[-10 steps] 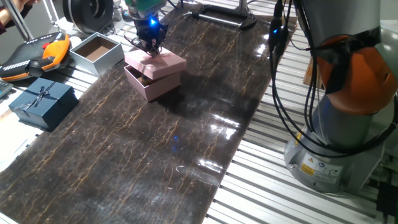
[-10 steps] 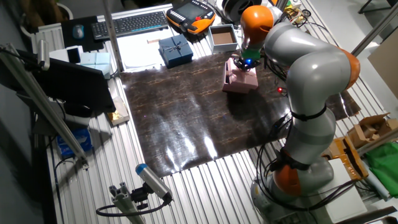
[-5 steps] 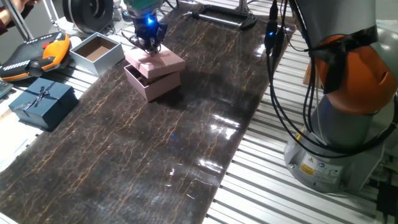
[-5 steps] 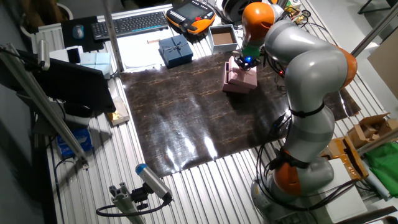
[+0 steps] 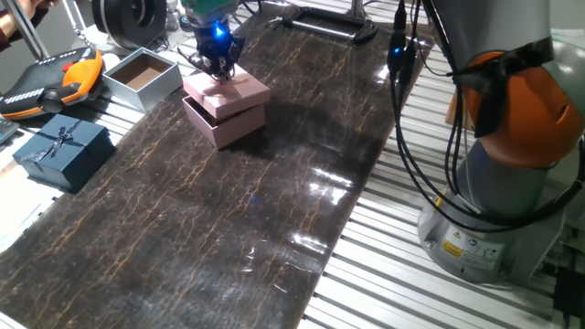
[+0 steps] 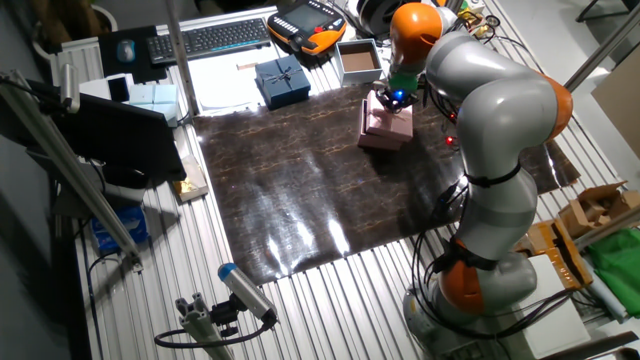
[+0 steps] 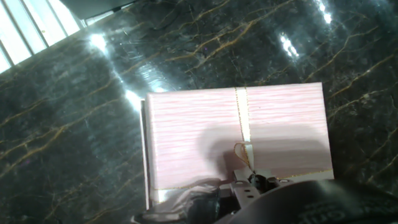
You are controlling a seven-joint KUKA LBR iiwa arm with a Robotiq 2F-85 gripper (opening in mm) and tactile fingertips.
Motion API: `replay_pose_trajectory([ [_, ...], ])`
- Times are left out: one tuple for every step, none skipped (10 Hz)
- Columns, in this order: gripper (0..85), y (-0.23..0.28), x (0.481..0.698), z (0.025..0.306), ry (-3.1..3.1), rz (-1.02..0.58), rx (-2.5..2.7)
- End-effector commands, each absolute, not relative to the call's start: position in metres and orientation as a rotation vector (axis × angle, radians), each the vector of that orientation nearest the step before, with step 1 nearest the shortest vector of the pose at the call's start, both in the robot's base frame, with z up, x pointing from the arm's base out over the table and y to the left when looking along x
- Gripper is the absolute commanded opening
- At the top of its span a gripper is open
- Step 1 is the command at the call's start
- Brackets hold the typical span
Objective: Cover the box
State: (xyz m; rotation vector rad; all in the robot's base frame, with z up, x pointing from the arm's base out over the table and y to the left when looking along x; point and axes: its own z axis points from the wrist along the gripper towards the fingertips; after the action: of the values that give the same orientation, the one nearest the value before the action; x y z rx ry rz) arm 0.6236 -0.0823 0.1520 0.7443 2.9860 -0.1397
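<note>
From the hand view, the gripper point(image 7: 249, 186) sits right on the pale pink cardboard lid point(image 7: 236, 140), by its thin bow mark; whether it clamps the lid, I cannot tell. Under the lid, the matching pink square box point(image 5: 219, 123) on the dark marbled table point(image 5: 228, 228) peeks out sideways, so the lid rests skewed, not yet seated.

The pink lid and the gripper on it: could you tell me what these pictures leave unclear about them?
- Gripper fingertips: too small in both fixed views, cut off by the hand view's bottom edge; shut, but whether on the lid unclear.
- Box interior: covered by the lid.
- Lid seating: offset in both fixed views.
</note>
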Motion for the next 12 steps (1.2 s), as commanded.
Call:
replay_pose_trajectory([
  [0.7,-0.082,0.625,0.152,2.985,-0.142,0.744],
  [0.7,-0.082,0.626,0.151,2.986,-0.137,0.744],
  [0.7,-0.082,0.626,0.15,2.988,-0.135,0.74],
  [0.7,-0.082,0.626,0.148,2.988,-0.133,0.742],
  [0.7,-0.082,0.626,0.147,2.988,-0.13,0.745],
  [0.7,-0.081,0.626,0.147,2.986,-0.13,0.744],
  [0.7,-0.08,0.626,0.146,2.986,-0.13,0.747],
  [0.7,-0.078,0.626,0.145,2.984,-0.129,0.751],
  [0.7,-0.077,0.626,0.143,2.98,-0.133,0.752],
  [0.7,-0.076,0.626,0.141,2.977,-0.132,0.756],
  [0.7,-0.075,0.627,0.14,2.976,-0.131,0.756],
  [0.7,-0.073,0.626,0.139,2.974,-0.13,0.758],
])
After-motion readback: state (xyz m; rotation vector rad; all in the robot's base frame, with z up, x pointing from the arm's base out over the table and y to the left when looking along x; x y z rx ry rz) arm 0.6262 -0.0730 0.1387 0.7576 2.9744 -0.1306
